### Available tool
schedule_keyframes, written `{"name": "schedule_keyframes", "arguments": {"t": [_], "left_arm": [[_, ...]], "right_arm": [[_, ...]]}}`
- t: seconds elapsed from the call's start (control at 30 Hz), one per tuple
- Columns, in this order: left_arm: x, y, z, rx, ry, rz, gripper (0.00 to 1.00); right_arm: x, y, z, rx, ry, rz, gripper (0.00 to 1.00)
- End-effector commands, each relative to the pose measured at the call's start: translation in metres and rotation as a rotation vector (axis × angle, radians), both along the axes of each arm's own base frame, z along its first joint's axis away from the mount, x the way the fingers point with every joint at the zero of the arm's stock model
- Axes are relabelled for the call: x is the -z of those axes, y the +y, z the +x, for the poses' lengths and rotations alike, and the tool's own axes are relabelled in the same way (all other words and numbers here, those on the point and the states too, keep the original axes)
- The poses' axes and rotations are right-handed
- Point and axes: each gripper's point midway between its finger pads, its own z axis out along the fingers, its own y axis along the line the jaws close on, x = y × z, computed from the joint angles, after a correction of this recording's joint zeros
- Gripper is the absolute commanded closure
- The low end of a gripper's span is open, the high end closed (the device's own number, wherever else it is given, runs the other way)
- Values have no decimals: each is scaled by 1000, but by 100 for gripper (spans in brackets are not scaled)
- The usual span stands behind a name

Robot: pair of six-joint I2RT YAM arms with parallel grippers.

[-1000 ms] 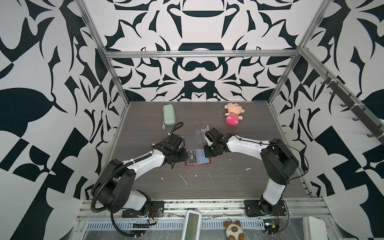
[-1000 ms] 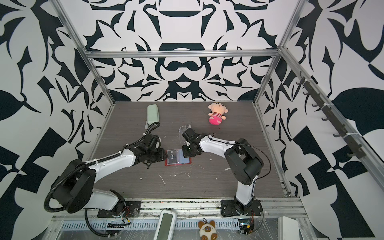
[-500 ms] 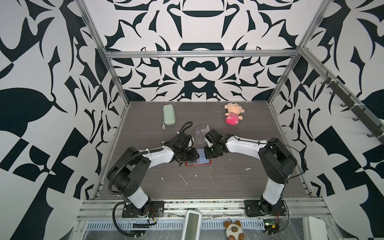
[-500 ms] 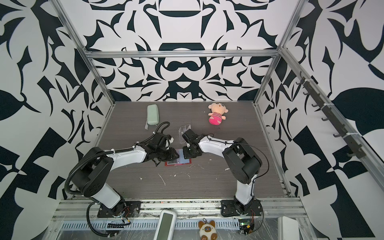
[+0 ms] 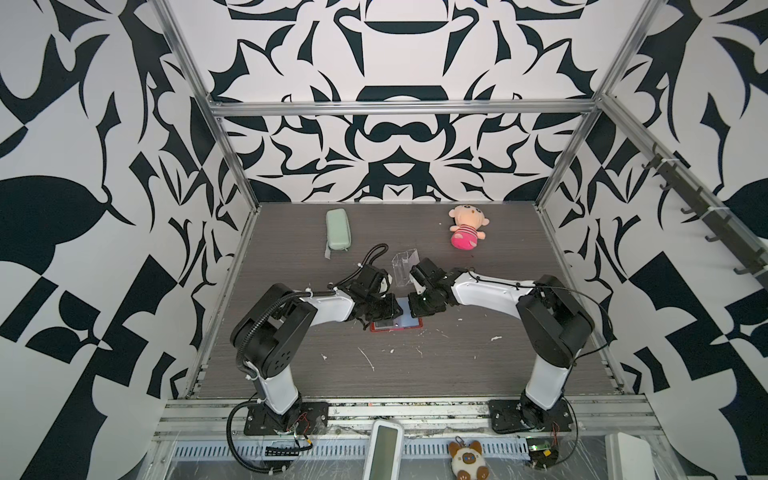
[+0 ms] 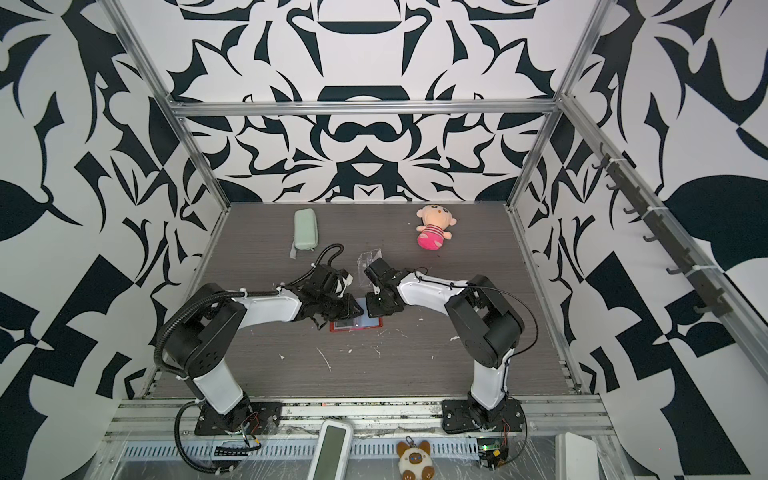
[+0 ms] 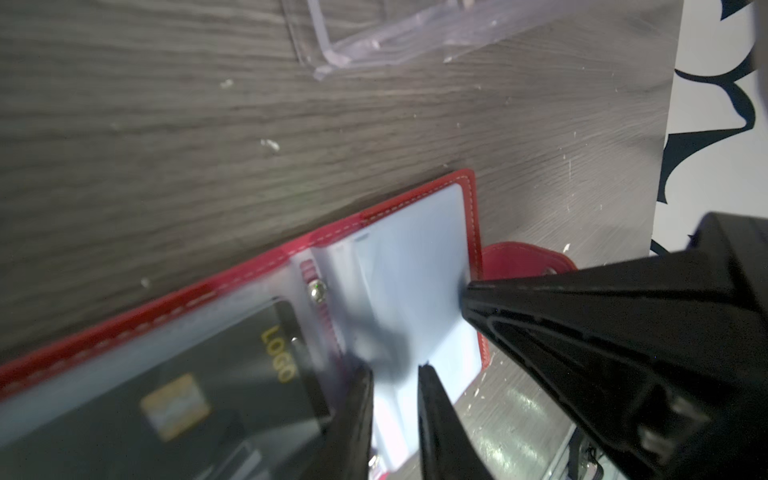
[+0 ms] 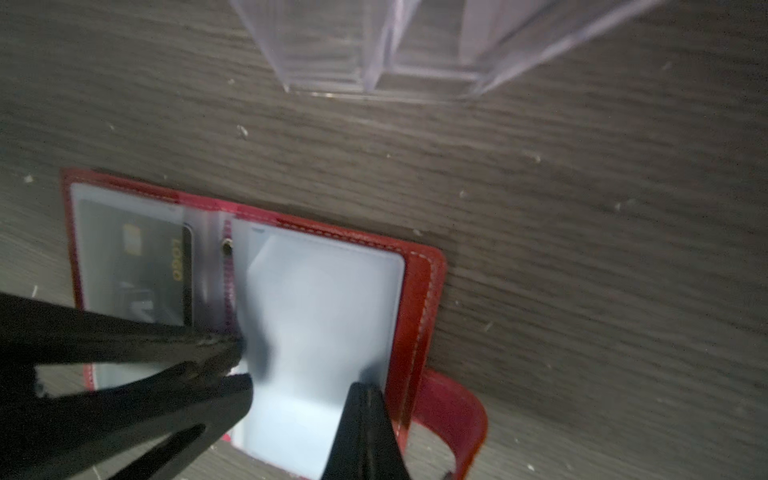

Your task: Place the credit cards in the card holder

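- The card holder [image 5: 399,328] [image 8: 417,316] lies open and flat on the grey table [image 5: 457,357], just below the centre of the frame in both top views.
- A dark card [image 8: 137,270] with a gold chip and gold lettering sits inside the clear sleeve of its left page.
- A pale card [image 8: 324,311] lies on the right page; whether it is fully inside a sleeve cannot be told.
- The red snap tab [image 8: 457,411] sticks out past the right page's outer edge.
- The left gripper [image 7: 395,370] [image 5: 392,309] is low over the spine. Its two fingers stand slightly apart, with pale card showing in the gap.
- The right gripper [image 8: 365,388] [image 5: 410,311] has its fingers pressed together. Its tip touches the outer edge of the pale page.
- The two tips are near each other over the holder.
- A clear box [image 5: 405,266] stands just above the holder in the frame.
- A green case [image 5: 338,230] lies upper left and a doll [image 5: 465,226] upper right, both well apart from the holder.
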Motion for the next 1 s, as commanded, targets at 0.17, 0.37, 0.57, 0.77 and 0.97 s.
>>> {"name": "schedule_keyframes", "arguments": {"t": [0.17, 0.37, 0.57, 0.77, 0.97], "left_arm": [[1, -9, 4, 5, 10, -24, 80], [2, -11, 4, 9, 19, -35, 81], [1, -11, 4, 5, 17, -39, 96], [-5, 0, 6, -31, -17, 4, 100], [-12, 9, 7, -51, -55, 34, 100]], "right_arm": [[13, -4, -8, -14, 30, -25, 100], [13, -4, -8, -13, 31, -24, 100], [10, -4, -7, -10, 21, -21, 100], [-11, -13, 1, 38, -63, -19, 100], [-20, -16, 2, 48, -87, -21, 100]]}}
